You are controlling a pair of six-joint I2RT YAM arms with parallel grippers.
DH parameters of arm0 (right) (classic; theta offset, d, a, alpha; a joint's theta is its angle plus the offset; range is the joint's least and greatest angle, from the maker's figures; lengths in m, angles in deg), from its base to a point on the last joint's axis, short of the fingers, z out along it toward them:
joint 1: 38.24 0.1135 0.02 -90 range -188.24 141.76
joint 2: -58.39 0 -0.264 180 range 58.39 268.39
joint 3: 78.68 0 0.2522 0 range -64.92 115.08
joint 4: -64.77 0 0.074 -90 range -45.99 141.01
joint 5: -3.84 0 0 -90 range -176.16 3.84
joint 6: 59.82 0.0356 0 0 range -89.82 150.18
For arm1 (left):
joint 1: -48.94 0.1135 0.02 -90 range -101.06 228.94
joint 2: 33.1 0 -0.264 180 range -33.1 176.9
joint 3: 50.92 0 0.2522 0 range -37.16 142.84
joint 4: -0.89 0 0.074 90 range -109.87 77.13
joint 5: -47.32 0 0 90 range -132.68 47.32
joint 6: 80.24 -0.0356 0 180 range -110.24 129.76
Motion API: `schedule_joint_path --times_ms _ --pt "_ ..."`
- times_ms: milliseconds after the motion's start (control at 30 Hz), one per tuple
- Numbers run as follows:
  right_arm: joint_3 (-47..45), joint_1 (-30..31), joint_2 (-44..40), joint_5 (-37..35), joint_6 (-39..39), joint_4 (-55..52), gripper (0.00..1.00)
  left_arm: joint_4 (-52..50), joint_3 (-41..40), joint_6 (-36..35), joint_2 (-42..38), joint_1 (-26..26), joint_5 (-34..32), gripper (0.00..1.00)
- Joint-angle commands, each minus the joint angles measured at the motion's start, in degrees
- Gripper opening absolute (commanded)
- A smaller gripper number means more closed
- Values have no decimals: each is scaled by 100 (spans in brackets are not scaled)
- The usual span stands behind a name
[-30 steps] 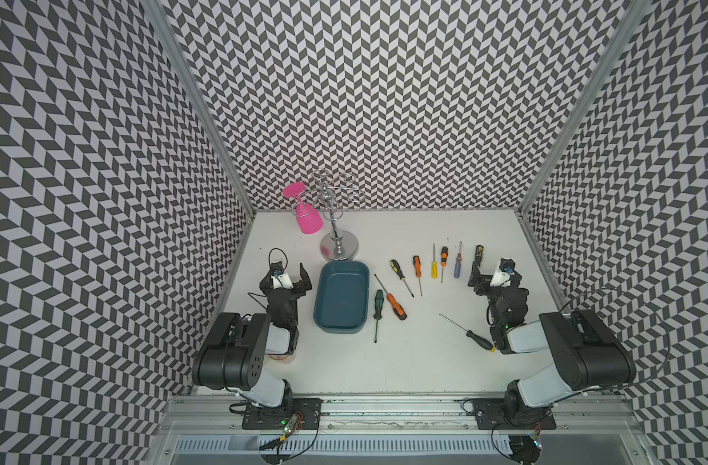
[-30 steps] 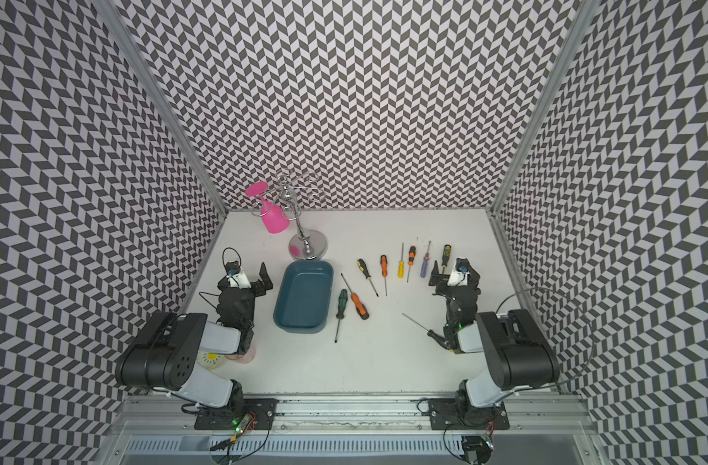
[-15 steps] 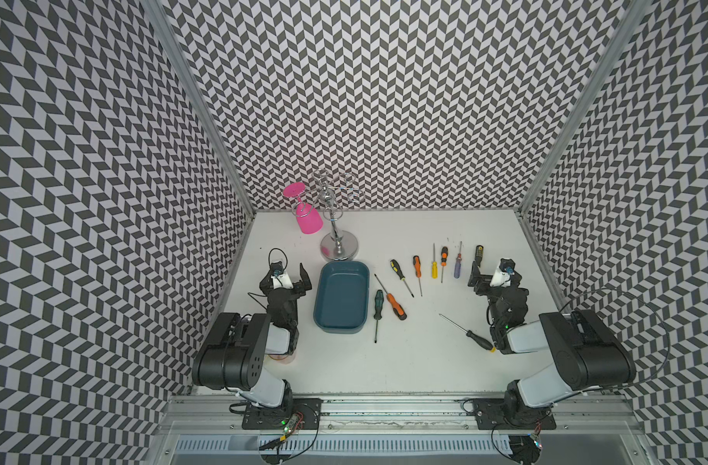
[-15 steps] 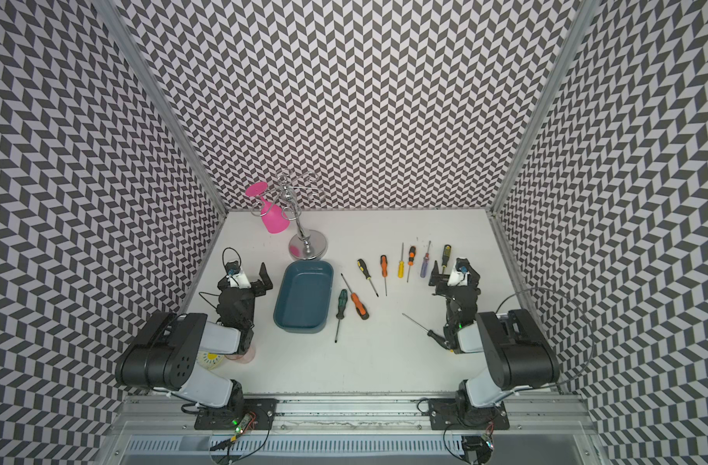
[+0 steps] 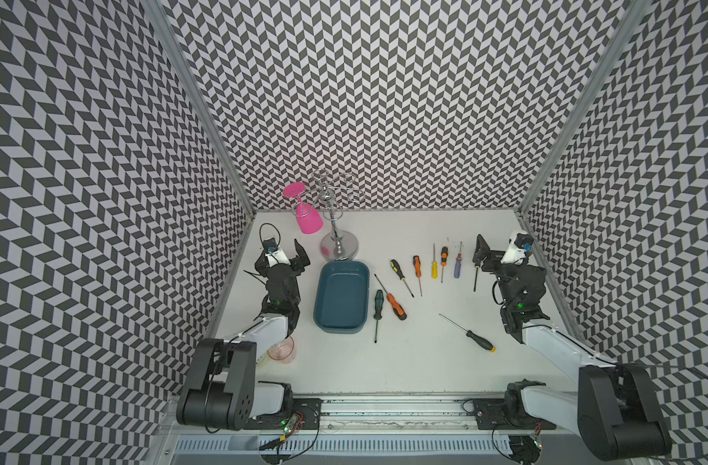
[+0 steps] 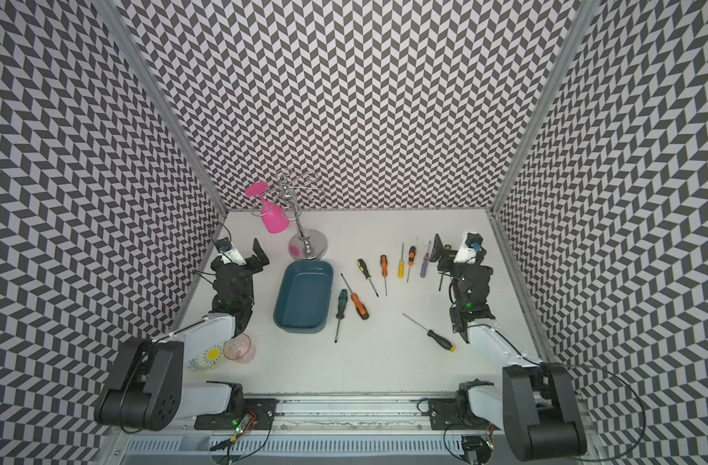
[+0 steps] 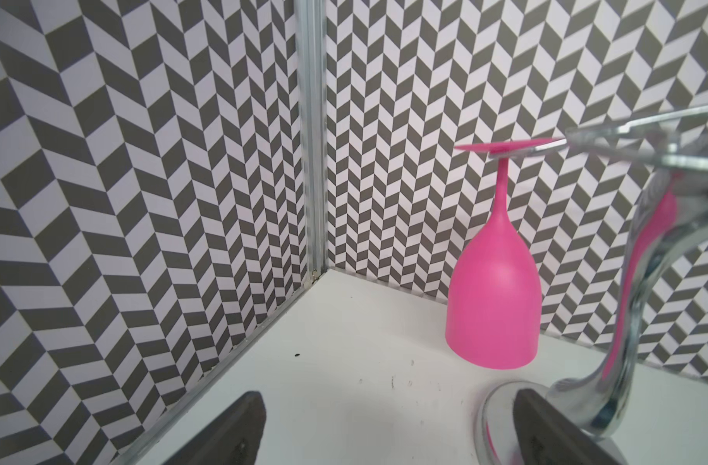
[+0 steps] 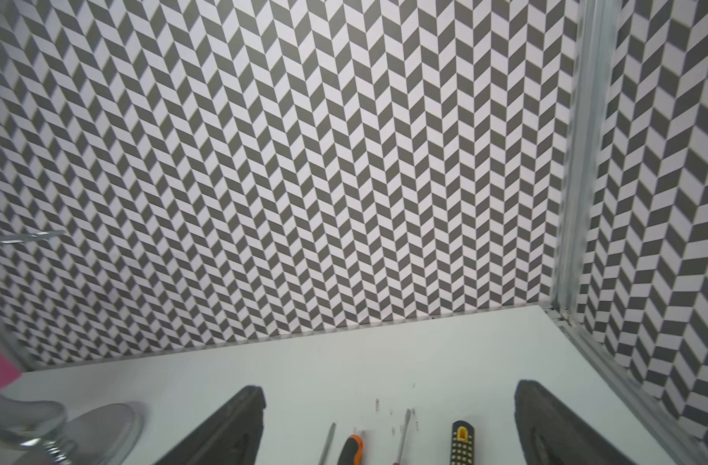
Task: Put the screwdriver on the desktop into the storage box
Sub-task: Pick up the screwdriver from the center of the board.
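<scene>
Both open and empty: your right gripper [image 8: 388, 439] hovers by the black-and-yellow screwdriver [image 8: 462, 443], handle showing between its jaws, shaft pointing back toward that arm's base, so it's the nearer arm; the storage box [image 5: 340, 298] lies well off leftward across the table [image 5: 425, 362], beside the left gripper [image 5: 282, 253].

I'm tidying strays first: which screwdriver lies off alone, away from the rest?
The black-handled screwdriver with the yellow end cap, alone on the desktop near the right arm; the other screwdrivers lie grouped farther back.

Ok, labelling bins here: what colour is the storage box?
The storage box is dark teal-blue, clearest in both top views.
</scene>
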Motion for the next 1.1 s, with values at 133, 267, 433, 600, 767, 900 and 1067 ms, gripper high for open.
schedule_joint_path --times_ms 133,267,433,600,767,900,1067 --pt "726 -117 -490 633 3510 -2499 99 -3071 1214 3148 -542 117 986 99" --pt "607 -101 -439 2503 3433 -1936 90 -2740 933 3283 -867 83 2462 97" --pt "1185 126 -353 2685 2672 -3695 84 -3143 735 3051 -1290 -444 3047 90" --pt "950 344 -562 2776 2436 -4216 73 -4050 908 2777 -1000 -1267 3425 81" --pt "913 668 -625 2511 2085 -4854 66 -4569 1253 2600 -437 -2369 3544 72" --pt "716 868 -682 2417 1998 -4977 64 -4830 1602 2527 111 -3076 3258 68" --pt "444 992 -785 2357 2017 -4980 63 -5085 2121 2436 818 -3665 2924 65"
